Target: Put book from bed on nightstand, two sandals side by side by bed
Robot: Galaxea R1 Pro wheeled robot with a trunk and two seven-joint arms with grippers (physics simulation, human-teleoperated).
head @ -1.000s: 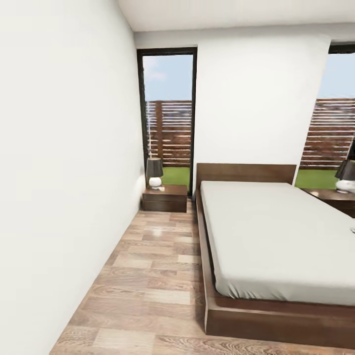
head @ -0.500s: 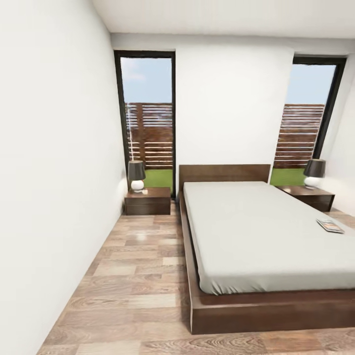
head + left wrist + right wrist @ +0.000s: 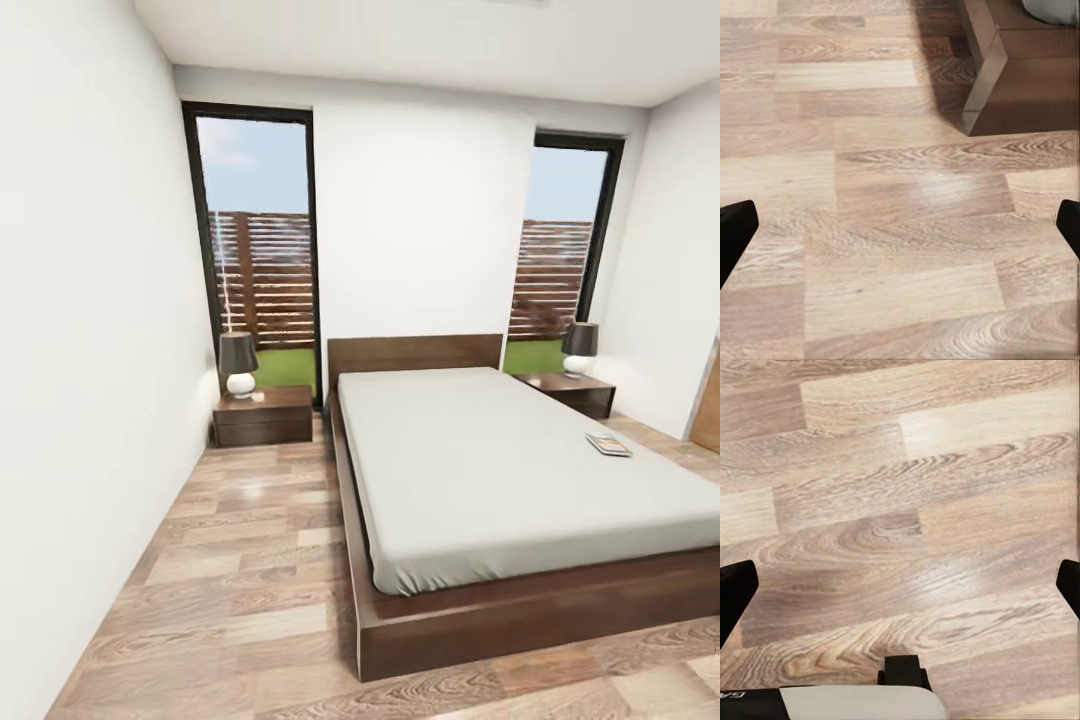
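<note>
Head view: book (image 3: 609, 444) on bed (image 3: 500, 470); wrist views: floor (image 3: 907, 510).

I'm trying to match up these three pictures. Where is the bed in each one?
Head view: the bed takes up the middle and right, its headboard against the far wall.
Left wrist view: a corner of its dark wooden frame is at the upper right.
Right wrist view: not in it.
Shared landmark: the wood-plank floor.
</note>
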